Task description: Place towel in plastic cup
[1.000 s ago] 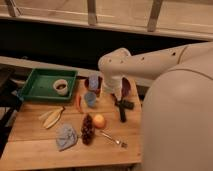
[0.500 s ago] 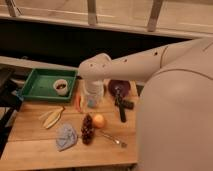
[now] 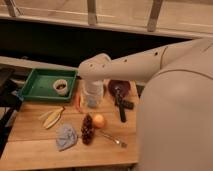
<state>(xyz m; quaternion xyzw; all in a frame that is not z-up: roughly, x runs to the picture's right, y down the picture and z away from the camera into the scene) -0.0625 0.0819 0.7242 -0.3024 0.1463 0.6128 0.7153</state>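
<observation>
1 white arm (image 3: 135,62) stretches from the right across the wooden table (image 3: 30,150), and its gripper (image 3: 93,96) hangs over the back of the tabletop, just right of the green tray (image 3: 37,85). From my station the jaws read as part open, with nothing that I can see gripped between them. The towel (image 3: 66,136), a rumpled grey-blue cloth, lies on the wood near the front edge, well apart from the gripper and just left of a dark bunch of grapes (image 3: 87,129). 1 orange (image 3: 99,120) sits against the grapes on their right, with a piece of cutlery (image 3: 112,139) angled just in front of it. A pale yellow banana piece (image 3: 52,117) lies behind the towel, to its left. 1 white cup (image 3: 60,86) stands inside the tray. A dark bowl (image 3: 119,87) sits right of the gripper. I can make out the plastic cup under the gripper.
</observation>
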